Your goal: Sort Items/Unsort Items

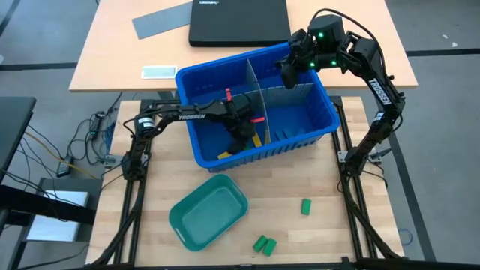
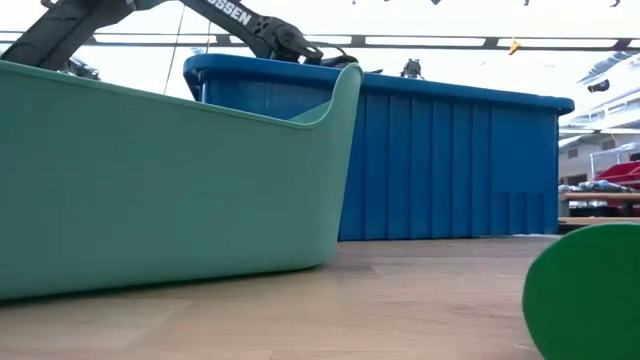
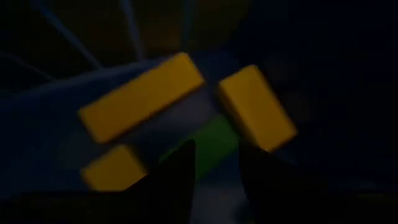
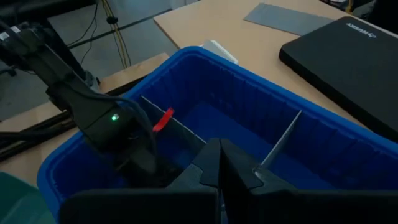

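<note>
A blue bin (image 1: 315, 112) with grey dividers (image 1: 249, 82) stands on the table's far half. My left gripper (image 3: 217, 168) reaches down into its near left compartment and stands open just above yellow blocks (image 3: 143, 96) (image 3: 255, 106) and a green block (image 3: 214, 140) lying on the bin's floor. In the high view the left gripper (image 1: 244, 133) has yellow blocks (image 1: 259, 140) (image 1: 225, 155) beside it. My right gripper (image 4: 219, 165) is shut with nothing in it. It hovers over the bin's far right rim (image 1: 289, 71).
A teal tray (image 1: 208, 212) sits on the near table. Loose green blocks (image 1: 306, 206) (image 1: 264, 244) lie to its right; one (image 2: 590, 290) shows close in the low view. Behind the bin, a desk carries a black laptop (image 1: 238, 21) and a grey sheet (image 1: 161, 21).
</note>
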`<action>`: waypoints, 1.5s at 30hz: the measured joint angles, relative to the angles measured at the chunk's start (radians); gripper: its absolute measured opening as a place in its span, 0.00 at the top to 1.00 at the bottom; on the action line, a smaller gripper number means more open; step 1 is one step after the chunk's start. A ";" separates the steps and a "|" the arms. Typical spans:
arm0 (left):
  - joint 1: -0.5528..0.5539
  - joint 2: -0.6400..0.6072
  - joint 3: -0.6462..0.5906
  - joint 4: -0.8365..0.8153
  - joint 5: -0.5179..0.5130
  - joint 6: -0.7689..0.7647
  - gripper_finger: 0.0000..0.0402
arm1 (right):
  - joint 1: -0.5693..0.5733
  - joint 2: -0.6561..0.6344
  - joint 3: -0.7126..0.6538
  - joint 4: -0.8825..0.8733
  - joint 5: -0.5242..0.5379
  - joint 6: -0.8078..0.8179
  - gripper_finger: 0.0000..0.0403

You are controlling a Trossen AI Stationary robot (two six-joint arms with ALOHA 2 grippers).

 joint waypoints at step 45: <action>0.078 0.000 -0.102 -0.112 -0.273 -0.093 0.87 | 0.000 0.000 0.000 -0.003 -0.077 -0.082 1.00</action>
